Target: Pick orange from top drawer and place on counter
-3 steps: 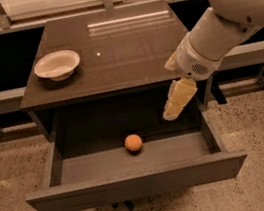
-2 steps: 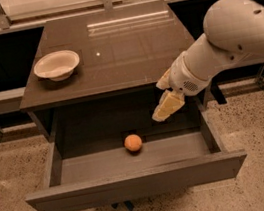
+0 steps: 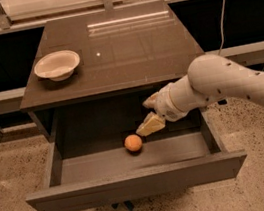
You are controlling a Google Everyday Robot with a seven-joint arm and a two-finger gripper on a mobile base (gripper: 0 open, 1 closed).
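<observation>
Nearest the viewer, below and ahead of the gripper, the wide, shallow grey top drawer stands pulled out, its plain front panel facing forward. On its grey floor lies the small, round, smooth orange, just beside the gripper's tip and slightly lower, on the side away from the arm; contact is not evident. Being near-spherical, the fruit has no long axis and no discernible pointing direction; no stem end shows. The cream-coloured two-finger gripper, borne on the white rounded arm, slants down into the drawer towards the fruit; it is partly open. A second ago it hung higher, near the drawer's back corner and well apart from the fruit, which has not moved. Judged from this, the approach is nearly complete and the grasp comes next. Beyond and above the gripper lies the dark, glossy stone-like counter, carrying a white shallow bowl on its left side.
</observation>
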